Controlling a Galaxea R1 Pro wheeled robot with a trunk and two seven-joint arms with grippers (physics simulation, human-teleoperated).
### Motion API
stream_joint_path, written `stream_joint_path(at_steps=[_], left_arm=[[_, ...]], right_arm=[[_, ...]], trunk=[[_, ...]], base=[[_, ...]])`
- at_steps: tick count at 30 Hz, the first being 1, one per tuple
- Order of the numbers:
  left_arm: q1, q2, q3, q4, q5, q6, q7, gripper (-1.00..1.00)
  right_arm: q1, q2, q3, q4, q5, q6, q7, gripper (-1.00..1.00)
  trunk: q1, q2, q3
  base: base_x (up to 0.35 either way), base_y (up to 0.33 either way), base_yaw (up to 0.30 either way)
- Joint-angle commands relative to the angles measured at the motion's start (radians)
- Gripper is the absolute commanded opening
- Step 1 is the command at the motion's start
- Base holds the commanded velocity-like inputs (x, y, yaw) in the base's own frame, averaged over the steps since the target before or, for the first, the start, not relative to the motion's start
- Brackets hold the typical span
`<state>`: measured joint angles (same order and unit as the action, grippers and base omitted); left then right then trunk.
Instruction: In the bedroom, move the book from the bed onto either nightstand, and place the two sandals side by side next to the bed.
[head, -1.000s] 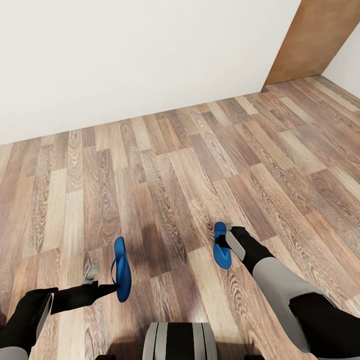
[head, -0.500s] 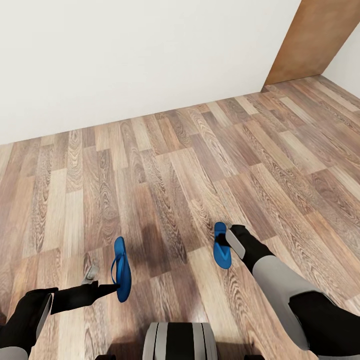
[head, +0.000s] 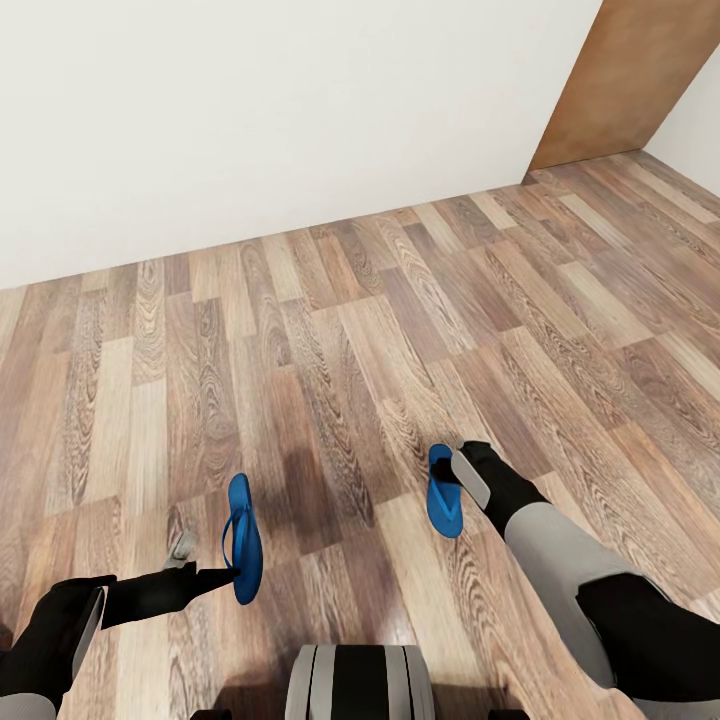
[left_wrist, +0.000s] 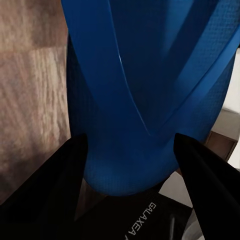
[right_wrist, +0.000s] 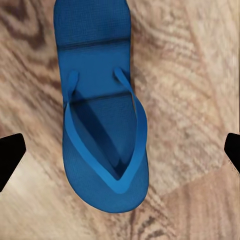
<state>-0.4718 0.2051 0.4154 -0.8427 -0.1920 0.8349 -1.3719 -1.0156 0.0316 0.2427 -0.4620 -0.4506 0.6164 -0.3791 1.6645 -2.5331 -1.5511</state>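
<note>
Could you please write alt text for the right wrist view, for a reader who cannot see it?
A bright-blue sandal lies flat, strap side up, on the wood-plank floor. The right gripper is open above it, with a dark fingertip showing at each side edge.

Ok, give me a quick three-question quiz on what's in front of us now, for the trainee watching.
1. True or false: the right tool is shut on a sandal.
2. The right sandal lies: A) flat on the floor, straps up; B) upside down; C) on a bed.
3. How many blue sandals does the head view show?
Key: 1 false, it is open above it; 2 A; 3 two, counting the left sandal at the left tool.
</note>
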Motion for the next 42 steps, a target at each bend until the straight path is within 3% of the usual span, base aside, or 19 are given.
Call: stream_joint_path(at_steps=[1, 15, 28, 38, 42], left_arm=[[-0.001, -0.001, 0.003, -0.001, -0.01, 0.01, -0.009, -1.0], [-0.001, -0.004, 0.003, -0.001, -0.01, 0.009, -0.008, -1.0], [-0.001, -0.006, 0.003, -0.001, -0.01, 0.01, -0.007, -1.0], [-0.001, -0.006, 0.003, -0.001, -0.01, 0.01, -0.008, -1.0], [-0.001, -0.006, 0.003, -0.001, -0.01, 0.01, -0.007, -1.0]], right_arm=[[-0.003, -0.001, 0.007, -0.001, -0.011, 0.003, -0.009, 1.0], [-0.02, 0.007, 0.007, -0.003, -0.013, 0.003, -0.009, 1.0], [-0.037, 0.03, 0.007, -0.003, -0.013, 0.004, -0.009, 1.0], [-0.039, 0.032, 0.007, -0.003, -0.009, 0.005, -0.009, 1.0], [-0.04, 0.031, 0.007, -0.003, -0.008, 0.004, -0.009, 1.0]], trunk=[[0.0, 0.0, -0.001], [0.0, 0.0, -0.001], [0.006, -0.003, -0.051], [0.01, -0.006, -0.09], [0.01, -0.006, -0.09]], base=[[0.0, 0.0, 0.0], [0.0, 0.0, 0.0], [0.0, 0.0, 0.0], [0.0, 0.0, 0.0], [0.0, 0.0, 0.0]])
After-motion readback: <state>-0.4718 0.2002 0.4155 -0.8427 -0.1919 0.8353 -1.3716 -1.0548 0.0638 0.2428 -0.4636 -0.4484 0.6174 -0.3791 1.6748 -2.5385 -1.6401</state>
